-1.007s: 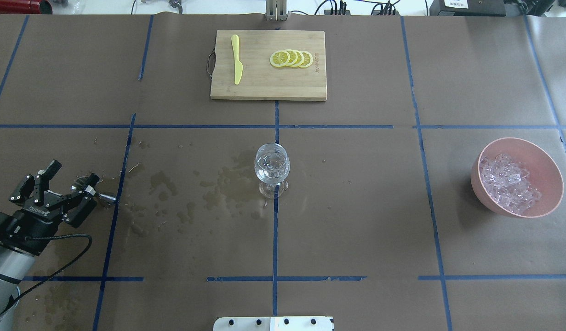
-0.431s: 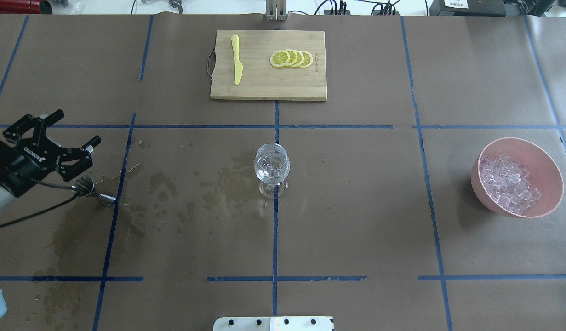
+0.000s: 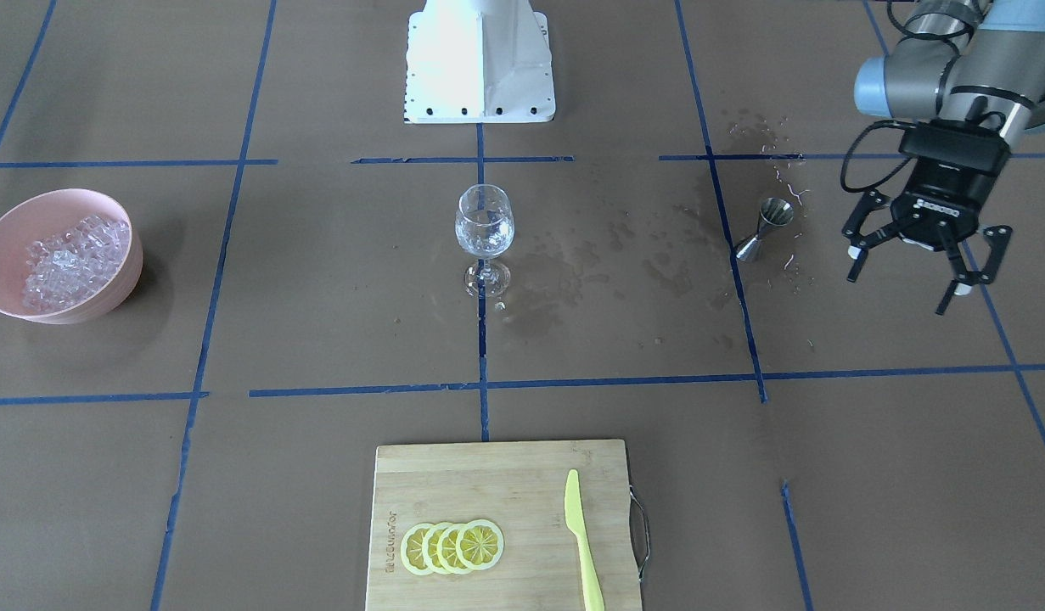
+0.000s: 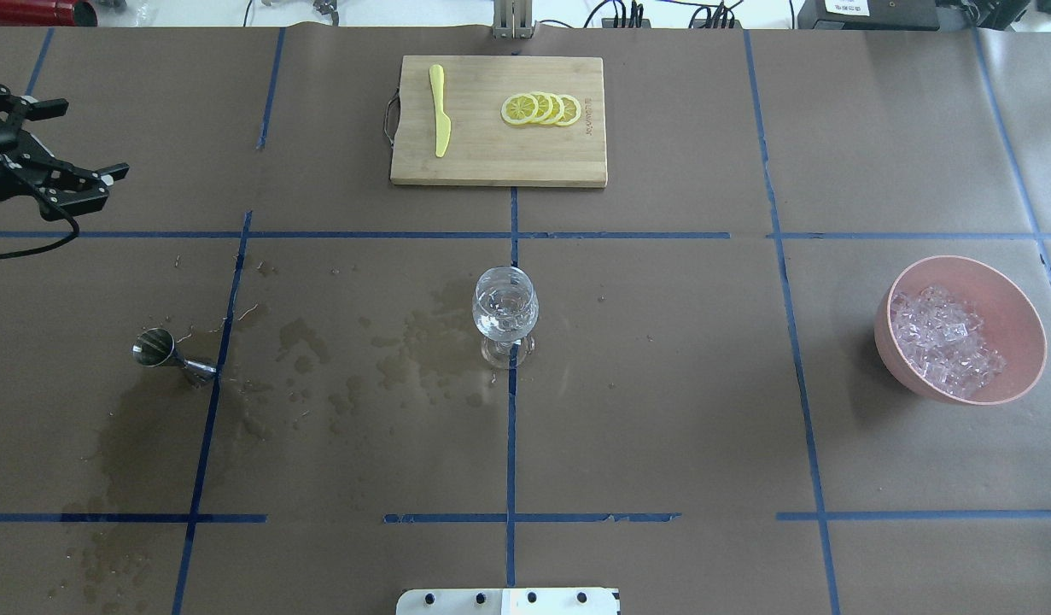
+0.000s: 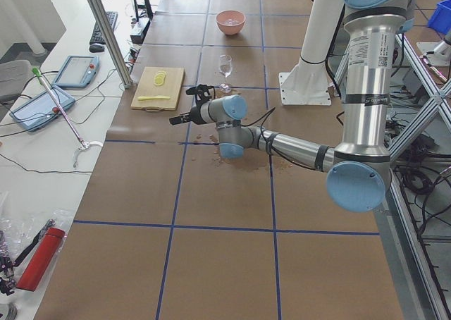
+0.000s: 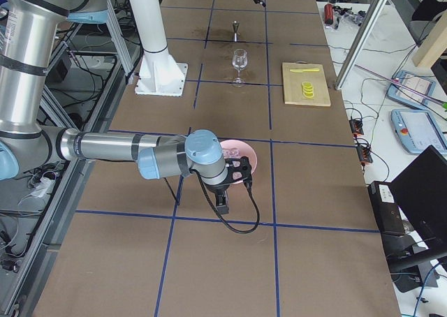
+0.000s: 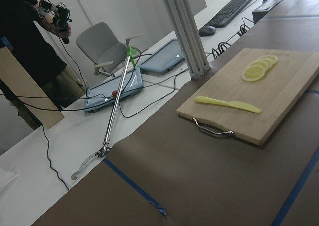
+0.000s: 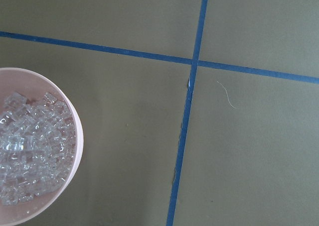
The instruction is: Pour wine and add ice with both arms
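Lifted away from the jigger [image 3: 764,227], the left gripper [image 3: 901,287] hangs with jaws spread wide, holding nothing; the right gripper's [image 6: 239,170] jaws are wide open too.

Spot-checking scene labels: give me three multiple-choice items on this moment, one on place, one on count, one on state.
1. Where is the ice? A in the pink bowl; B in the glass; C loose on the table.
2. How many lemon slices lie on the board? A two; B six; C four.
3. The left tool is: A shut on the knife; B open and empty; C shut on the steel cup.

Key: 1 A, the cubes are heaped inside the bowl. 2 C, four overlapping slices lie in a row. 3 B, it is spread wide with nothing in it.
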You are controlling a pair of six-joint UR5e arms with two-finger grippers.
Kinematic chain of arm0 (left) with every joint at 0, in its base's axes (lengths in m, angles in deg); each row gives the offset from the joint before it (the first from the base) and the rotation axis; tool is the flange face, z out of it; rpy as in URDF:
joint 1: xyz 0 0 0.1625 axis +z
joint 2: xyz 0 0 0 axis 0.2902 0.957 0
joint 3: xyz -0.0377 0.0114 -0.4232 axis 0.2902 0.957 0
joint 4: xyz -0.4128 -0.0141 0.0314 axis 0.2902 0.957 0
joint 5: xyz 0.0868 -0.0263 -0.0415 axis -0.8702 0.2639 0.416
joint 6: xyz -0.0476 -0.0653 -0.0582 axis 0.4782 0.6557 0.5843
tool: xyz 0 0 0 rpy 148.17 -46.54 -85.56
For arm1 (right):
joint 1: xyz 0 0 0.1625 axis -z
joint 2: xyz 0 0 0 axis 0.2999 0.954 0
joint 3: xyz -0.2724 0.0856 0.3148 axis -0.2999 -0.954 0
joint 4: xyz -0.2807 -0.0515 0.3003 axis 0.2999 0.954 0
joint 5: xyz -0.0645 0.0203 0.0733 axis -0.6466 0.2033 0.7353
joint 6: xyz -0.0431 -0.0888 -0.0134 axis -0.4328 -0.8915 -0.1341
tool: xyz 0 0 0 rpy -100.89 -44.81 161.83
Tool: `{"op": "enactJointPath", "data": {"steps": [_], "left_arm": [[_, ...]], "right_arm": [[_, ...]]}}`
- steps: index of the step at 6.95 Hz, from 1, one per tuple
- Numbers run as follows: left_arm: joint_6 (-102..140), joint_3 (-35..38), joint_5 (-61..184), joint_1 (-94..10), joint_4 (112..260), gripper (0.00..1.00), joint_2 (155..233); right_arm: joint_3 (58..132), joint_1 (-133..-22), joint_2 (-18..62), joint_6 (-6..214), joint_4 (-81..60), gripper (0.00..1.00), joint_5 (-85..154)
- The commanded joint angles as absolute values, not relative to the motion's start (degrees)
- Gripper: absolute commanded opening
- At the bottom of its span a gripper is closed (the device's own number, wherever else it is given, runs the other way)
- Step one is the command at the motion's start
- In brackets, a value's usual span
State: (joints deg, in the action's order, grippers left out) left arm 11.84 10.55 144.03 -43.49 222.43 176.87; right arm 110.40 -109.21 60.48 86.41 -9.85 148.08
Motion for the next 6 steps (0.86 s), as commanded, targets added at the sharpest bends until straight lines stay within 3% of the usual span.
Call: {"op": "enactJointPath", "data": {"steps": [1,3,5,6], "left_arm": [[4.66,10.66,158.94,-58.56,202.01,1.00,181.26],[4.46,9.61,162.77,-66.25,191.17,1.00,181.36],[4.46,7.33,162.51,-66.36,167.81,1.00,182.39],[2.81,7.32,162.42,-68.27,162.87,1.00,182.32]], "right_arm": [[110.27,-109.21,60.58,86.20,-9.85,1.00,148.08],[110.27,-109.21,60.58,86.11,-9.85,1.00,148.08],[110.27,-109.21,60.66,86.02,-9.85,1.00,148.08],[110.27,-109.21,60.58,86.02,-9.85,1.00,148.08]]}}
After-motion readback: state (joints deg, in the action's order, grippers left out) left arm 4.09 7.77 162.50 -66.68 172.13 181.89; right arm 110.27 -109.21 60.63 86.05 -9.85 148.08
